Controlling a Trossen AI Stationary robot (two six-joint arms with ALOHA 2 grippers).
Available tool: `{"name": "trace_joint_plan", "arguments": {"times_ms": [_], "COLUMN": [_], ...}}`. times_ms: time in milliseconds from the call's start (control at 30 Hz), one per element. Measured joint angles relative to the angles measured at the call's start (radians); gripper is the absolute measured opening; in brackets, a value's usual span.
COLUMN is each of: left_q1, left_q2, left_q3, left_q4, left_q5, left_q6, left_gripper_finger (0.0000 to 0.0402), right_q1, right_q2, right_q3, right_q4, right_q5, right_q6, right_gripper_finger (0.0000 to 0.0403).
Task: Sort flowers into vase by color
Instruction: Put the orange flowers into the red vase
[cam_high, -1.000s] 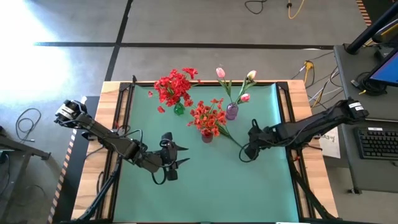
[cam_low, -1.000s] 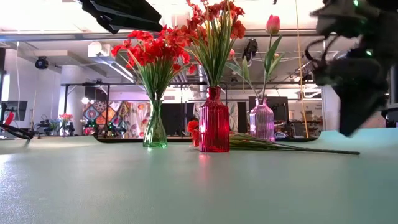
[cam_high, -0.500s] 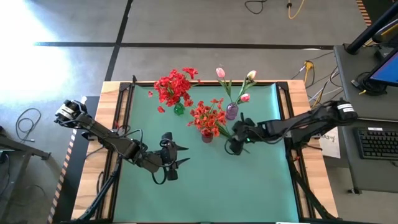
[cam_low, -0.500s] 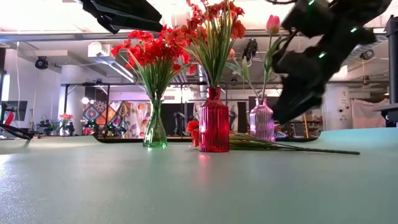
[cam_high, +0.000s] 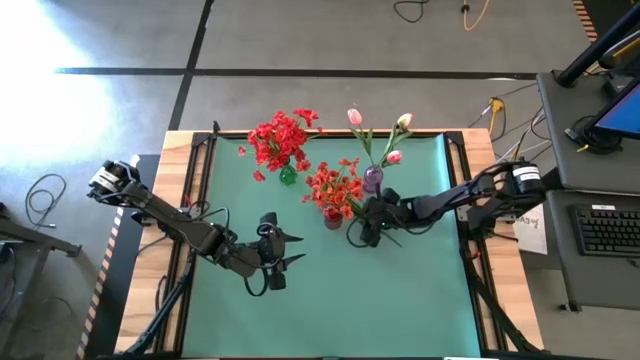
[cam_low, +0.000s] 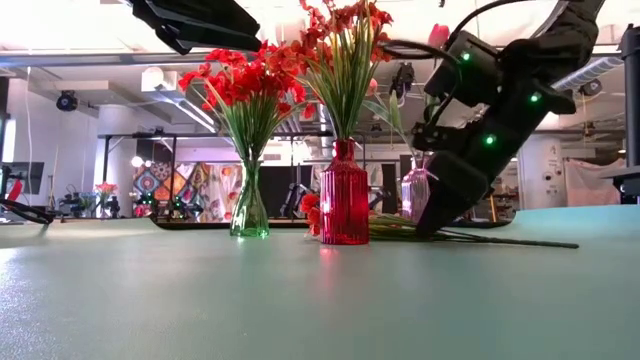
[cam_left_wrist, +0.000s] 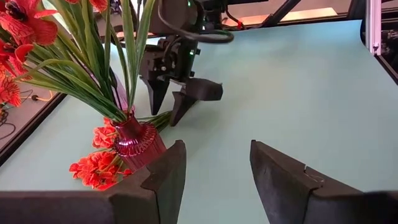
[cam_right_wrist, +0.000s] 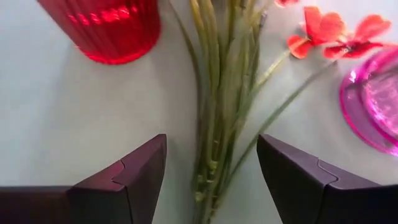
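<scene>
Since a second ago the right tool (cam_high: 362, 232) has been travelling from the desk's right side toward the middle, and it is now hanging over the loose flower (cam_right_wrist: 217, 118) lying flat on the green desk (cam_high: 400, 300). That flower's stems are lying between the red vase (cam_high: 333, 219) and the pink vase (cam_high: 372, 180), its orange-red blossoms (cam_left_wrist: 93, 169) resting by the red vase's foot. The right tool's fingers (cam_right_wrist: 134, 171) are standing spread to either side of the stems; whether they are touching them is hard to tell. Orange-red flowers (cam_low: 345, 45) are standing in the red vase, red flowers (cam_high: 283, 138) in the green vase (cam_high: 288, 176), and pink tulips (cam_high: 354, 117) in the pink vase. The left tool (cam_high: 292, 250) is waiting spread and empty over the desk, left of centre.
</scene>
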Motion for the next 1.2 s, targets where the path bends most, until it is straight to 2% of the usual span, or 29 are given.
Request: {"name": "trace_joint_plan", "arguments": {"times_ms": [233, 367, 500, 733, 833, 967, 1200], "left_q1": [0.001, 0.004, 0.007, 0.007, 0.007, 0.007, 0.007], "left_q2": [0.000, 0.000, 0.000, 0.000, 0.000, 0.000, 0.000], "left_q3": [0.000, 0.000, 0.000, 0.000, 0.000, 0.000, 0.000], "left_q4": [-0.002, -0.002, -0.001, 0.001, 0.001, 0.001, 0.001], "left_q5": [0.000, 0.000, 0.000, 0.000, 0.000, 0.000, 0.000], "left_q6": [0.003, 0.003, 0.002, -0.004, -0.004, -0.012, -0.019], "left_gripper_finger": [0.0165, 0.0165, 0.0165, 0.0165, 0.0165, 0.0165, 0.0165], "right_q1": [0.000, 0.000, 0.000, 0.000, 0.000, 0.000, 0.003], "right_q2": [0.005, 0.020, 0.040, 0.029, 0.007, -0.044, -0.191], "right_q3": [0.000, 0.000, 0.002, 0.002, 0.000, 0.000, 0.000], "right_q4": [-0.016, -0.015, -0.001, -0.009, -0.023, -0.054, -0.225], "right_q5": [0.043, 0.036, 0.019, 0.016, 0.014, 0.014, -0.028], "right_q6": [0.017, 0.006, 0.028, 0.126, 0.129, 0.149, 0.265], "right_gripper_finger": [0.0237, 0.0217, 0.0168, 0.0053, 0.0022, 0.0022, 0.0028]}}
